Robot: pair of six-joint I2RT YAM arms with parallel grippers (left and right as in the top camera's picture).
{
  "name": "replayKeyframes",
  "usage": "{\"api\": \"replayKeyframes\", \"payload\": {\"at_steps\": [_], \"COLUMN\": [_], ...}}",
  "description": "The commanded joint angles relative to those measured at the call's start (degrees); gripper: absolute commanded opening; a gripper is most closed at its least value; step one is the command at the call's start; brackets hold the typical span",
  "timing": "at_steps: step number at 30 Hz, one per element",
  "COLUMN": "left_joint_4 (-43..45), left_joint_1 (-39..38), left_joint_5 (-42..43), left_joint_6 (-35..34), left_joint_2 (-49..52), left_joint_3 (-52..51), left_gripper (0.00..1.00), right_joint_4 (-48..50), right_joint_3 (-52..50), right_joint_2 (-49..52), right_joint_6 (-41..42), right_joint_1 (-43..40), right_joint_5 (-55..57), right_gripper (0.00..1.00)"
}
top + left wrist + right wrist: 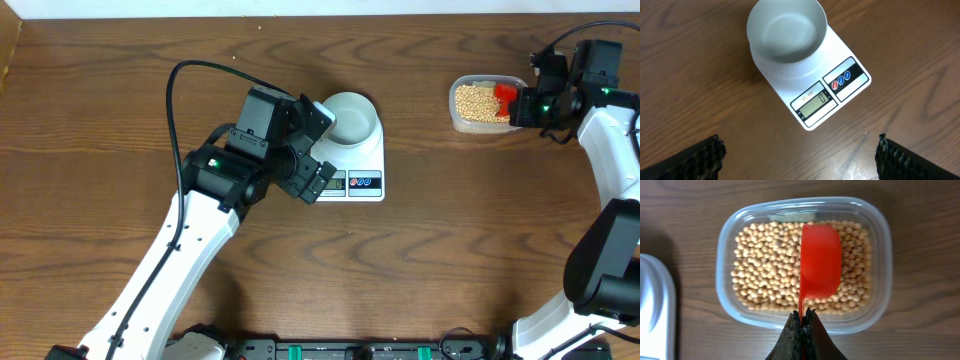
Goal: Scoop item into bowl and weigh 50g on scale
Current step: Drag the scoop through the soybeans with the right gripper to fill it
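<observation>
While the right gripper (802,317) is pinched fully closed on the thin handle of a red scoop (820,262), the left gripper (799,147) hangs with its jaws spread as wide as they go, holding nothing and touching nothing, above the left edge of the scale (812,117). The scoop's long axis runs straight out from the right gripper's fingertips, handle at the gripper and cup at the far end. Seen from overhead, that axis lies front to back, with the cup pointing away from the robot. The cup is over the beans (765,270), which fill a clear plastic tub (880,255) at the far right of the surface. Whether the cup touches the beans, or holds any, I cannot tell. The pale bowl (790,70) stands upright and empty on the rear of the scale, well apart from the tub. The scale's display (813,98) and buttons face the robot, and the display reads zero.
</observation>
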Motion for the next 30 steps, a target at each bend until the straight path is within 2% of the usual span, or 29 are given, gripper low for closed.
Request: {"api": "replayKeyframes", "payload": {"at_steps": [1,22,30], "left_joint_4": [0.0,0.0,0.0], "left_joint_1": [0.2,0.2,0.2], "left_joint_5": [0.7,0.7,0.7], "left_joint_6": [-0.1,-0.1,-0.1], "left_joint_2": [0.1,0.1,0.1], "left_joint_3": [0.2,0.2,0.2], "left_gripper": [0.98,0.98,0.98], "right_joint_4": [-0.3,-0.7,-0.8], "right_joint_3": [-0.7,-0.7,-0.7], "right_joint_2": [0.9,6.9,6.9], "right_joint_6": [1.9,4.9,4.9], "right_joint_1": [0.0,-1.6,-6.5], "right_joint_5": [-5.7,-13.4,-24.8], "right_gripper": [0.01,0.01,0.01]}}
